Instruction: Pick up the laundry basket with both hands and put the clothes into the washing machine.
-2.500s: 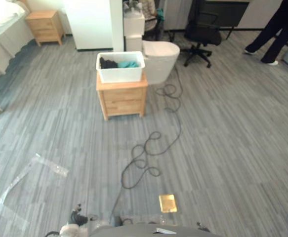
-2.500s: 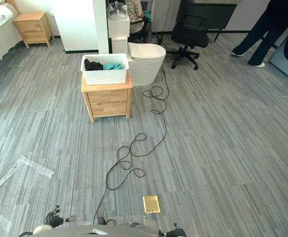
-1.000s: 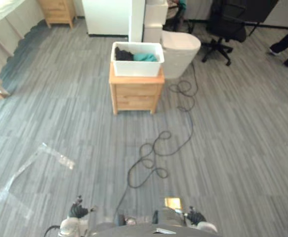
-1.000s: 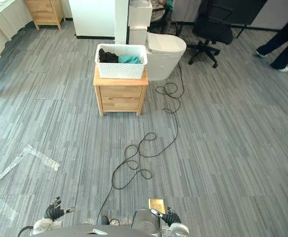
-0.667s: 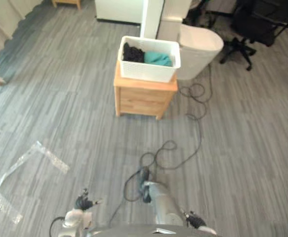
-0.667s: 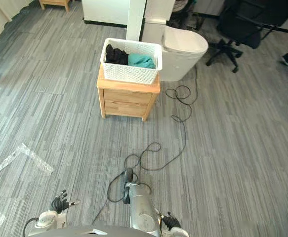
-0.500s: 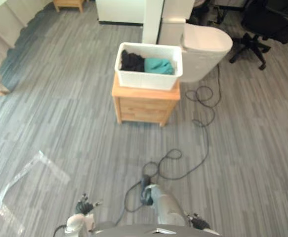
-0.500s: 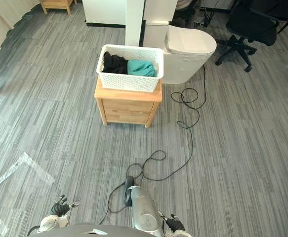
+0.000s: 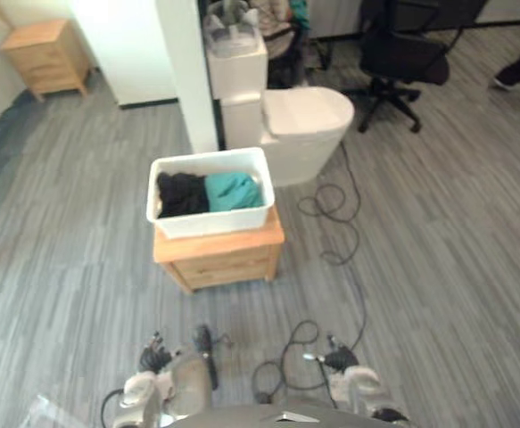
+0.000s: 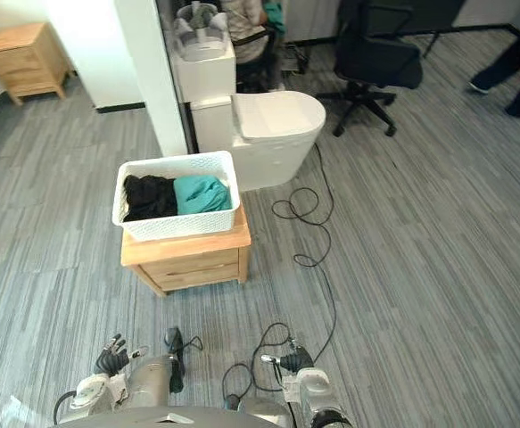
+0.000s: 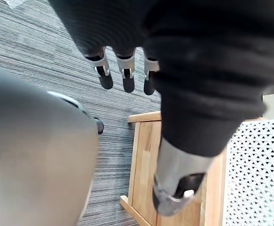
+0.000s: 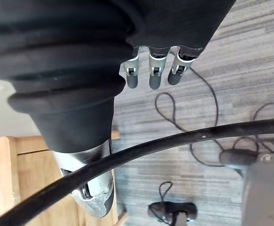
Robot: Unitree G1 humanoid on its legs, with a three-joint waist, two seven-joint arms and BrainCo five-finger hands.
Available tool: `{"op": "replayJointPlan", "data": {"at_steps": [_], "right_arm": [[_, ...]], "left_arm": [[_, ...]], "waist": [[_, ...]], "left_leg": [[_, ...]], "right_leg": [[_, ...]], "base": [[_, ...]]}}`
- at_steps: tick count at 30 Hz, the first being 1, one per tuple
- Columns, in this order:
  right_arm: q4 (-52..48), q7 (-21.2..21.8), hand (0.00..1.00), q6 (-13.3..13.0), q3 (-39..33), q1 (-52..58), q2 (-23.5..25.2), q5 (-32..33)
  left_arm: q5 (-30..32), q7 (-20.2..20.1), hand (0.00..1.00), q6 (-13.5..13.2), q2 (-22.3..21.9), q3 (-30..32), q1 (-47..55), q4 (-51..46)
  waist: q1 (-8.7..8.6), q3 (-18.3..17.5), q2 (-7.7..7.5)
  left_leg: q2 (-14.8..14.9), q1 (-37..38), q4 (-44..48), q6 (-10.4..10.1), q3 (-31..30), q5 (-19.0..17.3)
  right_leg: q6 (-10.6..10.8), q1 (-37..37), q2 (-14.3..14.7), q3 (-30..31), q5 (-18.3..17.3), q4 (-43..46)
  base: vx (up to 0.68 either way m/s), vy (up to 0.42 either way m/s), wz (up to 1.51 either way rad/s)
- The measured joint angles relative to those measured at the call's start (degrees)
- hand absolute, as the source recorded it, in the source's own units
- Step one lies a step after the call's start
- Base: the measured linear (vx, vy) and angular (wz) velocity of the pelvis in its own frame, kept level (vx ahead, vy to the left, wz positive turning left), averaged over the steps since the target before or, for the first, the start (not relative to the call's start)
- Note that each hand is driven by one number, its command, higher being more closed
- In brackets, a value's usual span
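Head views: bright, even room light from above, no hard shadows. White pillar (image 10: pixel 148 71) and toilet lid (image 10: pixel 277 114) near washed out, mild glare. Soft shadow on grey floor (image 10: pixel 420 232) under wooden nightstand (image 10: pixel 188 260). Dark clothes (image 10: pixel 148 198) in laundry basket (image 10: pixel 179 225) lose detail. Wrist views: ribbed covers of left hand (image 11: pixel 127 81) and right hand (image 12: pixel 154 75) nearly black, floor beyond well lit.

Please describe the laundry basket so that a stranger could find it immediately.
Start at the white toilet. Beside it stands a low wooden cabinet, with the laundry basket on top. Unlike its neighbours, it has perforated walls and holds black and teal clothes.
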Motion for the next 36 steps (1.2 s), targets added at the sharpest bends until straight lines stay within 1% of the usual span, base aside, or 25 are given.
{"op": "replayJointPlan", "data": {"at_steps": [1, 2, 3, 4, 5, 6, 7, 9, 10, 13, 14, 15, 16, 18, 20, 21, 23, 24, 26, 27, 29, 31, 33, 34, 36], "right_arm": [[0.1, 0.0, 0.0, 0.0, -0.6, 2.1, -0.9, -1.5], [0.4, 0.0, 0.0, 0.0, -0.7, 3.2, -1.1, -1.5], [0.8, 0.0, 0.0, 0.0, -0.7, 3.9, -1.1, -1.5], [2.2, 0.3, 0.0, 0.0, -0.8, 4.8, -0.8, -1.5], [2.3, 0.4, 0.0, 0.0, -2.5, 5.3, 0.1, -1.4], [2.3, 0.4, 0.0, -0.1, -3.0, 5.6, 0.5, -1.5], [2.5, 0.5, 0.0, 0.1, -3.6, 5.3, 0.6, -1.5], [2.5, 0.5, 0.0, 0.0, -3.9, 5.1, 0.4, -1.5], [2.3, 0.5, 0.0, -0.1, -4.0, 5.1, 0.4, -1.5], [2.0, 0.4, 0.0, -0.1, -5.2, 5.0, 0.9, -1.4], [2.0, 0.4, 0.0, -0.1, -5.2, 5.2, 1.4, -1.4], [2.0, 0.2, 0.0, 0.0, -5.5, 5.3, 1.7, -1.4], [2.0, 0.1, 0.0, 0.1, -5.6, 5.2, 1.3, -1.4], [0.3, -0.4, 0.0, 1.3, -5.2, 4.9, -0.1, -1.5], [-5.8, -1.5, 0.0, 2.5, -4.3, 6.1, -0.5, -1.6], [-9.3, -1.5, 0.0, 2.8, -3.7, 7.1, -0.4, -1.6], [-27.3, -1.3, 0.0, 3.2, -2.3, 10.1, -0.5, -3.0], [-31.4, -1.2, 0.0, 3.1, -2.4, 10.3, -1.0, -3.7], [-42.7, -1.0, 0.0, 2.3, -4.1, 10.5, -3.5, -3.8], [-44.8, -0.9, 0.0, 2.2, -4.7, 10.5, -4.2, -3.8], [-49.5, -0.7, 0.0, 1.9, -6.2, 9.3, -7.0, -3.7], [-51.2, -0.8, 0.0, 1.9, -6.1, 8.3, -8.7, -3.8], [-54.6, -1.4, 0.0, 1.8, -5.7, 6.5, -10.2, -3.7], [-54.6, -1.7, 0.0, 1.7, -5.5, 5.5, -10.9, -3.7], [-54.5, -2.7, 0.0, 1.8, -5.2, 1.6, -12.6, -3.3]], "left_arm": [[0.2, 0.0, 0.0, 0.0, -0.2, 0.3, 0.8, 1.0], [0.4, 0.0, 0.0, 0.0, -0.1, 0.5, 0.8, 1.5], [0.6, 0.0, 0.0, 0.0, 0.2, 0.7, 0.7, 1.7], [0.8, 0.0, 0.0, 0.1, 0.7, 0.6, 0.8, 2.1], [1.7, -0.1, 0.0, 0.2, 1.3, 0.6, 0.8, 2.2], [1.7, -0.1, 0.0, 0.3, 1.7, 0.6, 0.8, 2.6], [2.1, 0.0, 0.0, 0.6, 2.1, 0.3, 0.5, 3.8], [3.1, 0.1, 0.0, 0.8, 2.2, -0.1, 0.1, 4.2], [3.2, 0.2, 0.0, 0.8, 2.4, -0.1, -0.3, 4.1], [3.3, 1.1, 0.0, 0.9, 2.9, -1.0, -1.4, 4.1], [3.3, 1.1, 0.0, 0.9, 3.3, -1.4, -1.4, 4.1], [3.4, 1.3, 0.0, 0.9, 2.9, -1.3, -1.4, 4.3], [3.4, 1.3, 0.0, 0.9, 2.1, -1.2, -1.0, 4.3], [3.4, 1.3, 0.0, 1.3, -0.5, -0.2, 0.7, 4.3], [2.2, 1.3, 0.0, 1.6, -0.9, 1.4, 0.6, 4.1], [1.1, 1.2, 0.0, 1.6, -0.8, 1.6, 0.6, 3.8], [-3.8, 0.9, 0.0, 1.9, -0.7, 3.2, 1.2, 2.1], [-5.2, 0.5, 0.0, 2.3, -0.6, 3.4, 1.4, 0.9], [-10.2, -1.4, 0.0, 3.5, 0.8, 3.3, 3.9, -7.0], [-11.6, -2.1, 0.0, 3.8, 1.5, 3.3, 5.0, -9.7], [-14.9, -4.0, 0.0, 5.1, 6.8, 3.4, 9.3, -20.0], [-16.8, -4.6, 0.0, 6.5, 11.1, 3.5, 11.3, -25.8], [-19.5, -5.3, 0.0, 7.7, 16.3, 4.1, 12.6, -37.0], [-19.9, -5.3, 0.0, 7.7, 17.5, 4.3, 12.2, -40.8], [-21.0, -5.2, 0.0, 6.6, 21.6, 5.8, 9.7, -51.0]], "waist": [[-0.15, -2.1, 0.44], [-0.26, -2.7, 0.19], [-0.34, -3.1, -0.52], [-0.43, -3.6, -1.47], [-0.8, -3.6, -2.35], [-1.23, -3.5, -2.79], [-1.88, -3.5, -2.93], [-2.29, -3.2, -2.3], [-2.53, -2.9, -1.53], [-3.14, -3.1, -1.9], [-3.48, -3.5, -3.02], [-3.54, -3.6, -3.8], [-3.51, -4.0, -3.41], [-2.9, -5.5, -0.38], [-3.48, -5.4, 0.78], [-3.63, -5.5, 0.83], [-3.92, -5.5, 0.64], [-4.16, -5.4, 0.64], [-4.33, -5.6, 0.81], [-4.44, -5.5, 0.83], [-4.45, -5.2, 1.44], [-4.49, -4.8, 2.22], [-3.8, -3.3, 4.28], [-3.79, -2.6, 4.76], [-2.74, -0.4, 6.07]], "left_leg": [[-1.3, 0.1, 2.0, 3.8, 0.0, 3.6], [-2.0, 0.6, 2.3, 3.9, 0.4, 4.6], [-3.2, 1.7, 2.2, 4.4, 1.1, 3.9], [-4.7, 4.5, -0.2, 5.1, 2.1, 3.3], [-5.8, 7.1, -1.6, 5.7, 3.0, 3.3], [-6.3, 8.2, -2.2, 6.1, 3.2, 3.0], [-6.8, 10.6, -2.8, 6.7, 3.2, 2.2], [-6.3, 14.3, -5.0, 6.7, 3.1, 1.8], [-5.8, 15.5, -6.0, 6.7, 2.8, 1.8], [-4.1, 17.0, -6.4, 4.8, 1.9, 0.6], [-4.6, 17.0, -6.5, 3.8, 1.9, 0.1], [-5.0, 18.3, -7.2, 2.8, 1.9, -0.3], [-4.4, 19.2, -8.0, 2.4, 2.2, -0.1], [-2.1, 19.5, -9.9, 0.9, 4.3, 0.4], [-1.1, 19.4, -10.4, 0.1, 4.5, 0.6], [-0.7, 19.3, -10.4, -0.1, 4.5, 0.5], [0.1, 18.8, -10.4, -0.7, 4.6, 0.2], [0.1, 18.6, -10.4, -0.7, 4.6, 0.2], [0.0, 17.8, -10.6, -0.7, 4.2, 0.2], [-0.1, 17.6, -10.6, -0.7, 3.8, 0.3], [-0.6, 16.6, -10.5, -0.8, 2.5, 0.4], [-1.0, 16.1, -10.4, -0.7, 1.4, 0.4], [-1.8, 14.3, -10.0, -0.2, -0.6, 0.8], [-2.1, 13.8, -9.8, 0.0, -1.5, 1.0], [-2.8, 11.6, -8.4, 0.4, -3.5, 1.2]], "right_leg": [[0.9, -0.1, -0.9, 1.3, -4.9, 3.7], [1.8, -0.5, -1.8, 1.4, -6.6, 6.4], [2.6, -1.5, -2.9, 0.9, -7.8, 10.1], [3.7, -5.6, -4.4, 0.1, -8.4, 20.5], [6.2, -10.1, -5.7, -0.9, -8.1, 31.6], [6.6, -11.7, -6.4, -1.5, -8.4, 35.4], [6.0, -13.9, -8.0, -3.7, -9.2, 39.6], [3.8, -15.7, -10.4, -8.7, -10.8, 39.4], [3.1, -16.7, -11.2, -10.8, -11.3, 37.4], [3.6, -19.4, -12.7, -12.2, -9.9, 26.2], [3.6, -19.3, -13.6, -11.2, -5.1, 19.9], [2.6, -19.0, -14.5, -10.5, 0.0, 18.9], [2.4, -18.7, -13.8, -10.4, 0.1, 18.6], [2.2, -19.1, -11.1, -10.2, 0.3, 15.9], [1.7, -19.6, -9.7, -10.1, 0.6, 15.3], [1.7, -19.8, -9.4, -10.2, 0.6, 15.3], [1.7, -20.5, -8.5, -10.4, 0.6, 15.4], [1.7, -20.7, -8.5, -10.4, 0.6, 15.3], [1.1, -21.1, -8.7, -11.1, 1.0, 15.0], [0.6, -21.0, -8.9, -11.7, 1.4, 14.9], [-0.6, -20.8, -9.6, -12.7, 2.2, 14.3], [-0.5, -20.3, -10.1, -13.5, 2.5, 13.7], [0.0, -20.5, -11.5, -15.4, 2.8, 13.4], [0.0, -20.5, -11.8, -16.0, 2.9, 13.5], [0.0, -21.3, -13.1, -18.0, 2.8, 14.7]], "base": [[0.44, 0.27, -0.54], [0.46, 0.259, -0.45], [0.36, 0.176, -0.23], [0.43, 0.228, -0.2], [0.41, 0.225, -0.15], [0.39, 0.2, -0.01], [0.35, 0.162, -0.01], [0.27, 0.12, 0.0], [0.18, 0.032, 0.08], [0.13, -0.054, 0.12], [0.09, -0.139, 0.11], [0.13, -0.215, 0.0], [0.17, -0.24, -0.29], [0.17, -0.198, -0.46], [0.14, -0.131, -0.18], [0.14, -0.134, -0.12], [0.12, -0.11, -0.11], [0.11, -0.06, -0.02], [0.1, -0.012, 0.13], [0.1, 0.012, 0.29], [0.1, 0.027, 0.36], [0.08, 0.036, 0.31], [0.04, 0.045, 0.51], [-0.02, 0.042, 0.66], [-0.07, 0.035, 0.54]]}}
